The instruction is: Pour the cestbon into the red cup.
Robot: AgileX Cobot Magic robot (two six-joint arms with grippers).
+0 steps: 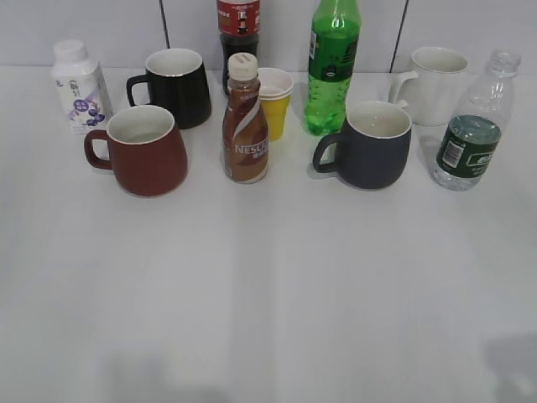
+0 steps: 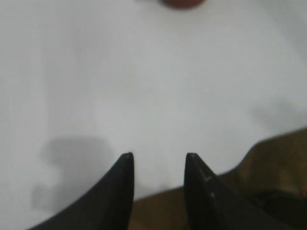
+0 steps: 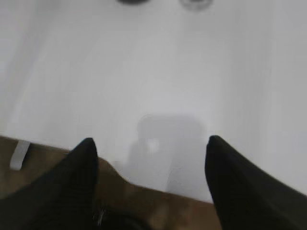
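Observation:
The cestbon (image 1: 472, 128), a clear ribbed bottle with a dark green label and no cap, stands at the far right of the table. Its base just shows at the top of the right wrist view (image 3: 195, 4). The red cup (image 1: 143, 149) stands at the left, handle to the left; its base peeks in at the top of the left wrist view (image 2: 182, 4). Neither gripper shows in the exterior view. My left gripper (image 2: 157, 155) is open and empty over the table's near edge. My right gripper (image 3: 149, 140) is wide open and empty over the near edge.
In the row stand a white milk bottle (image 1: 78, 86), a black mug (image 1: 174, 86), a Nescafe bottle (image 1: 245, 122), a yellow paper cup (image 1: 274, 102), a cola bottle (image 1: 238, 34), a green soda bottle (image 1: 332, 67), a navy-grey mug (image 1: 372, 144) and a white mug (image 1: 435, 84).

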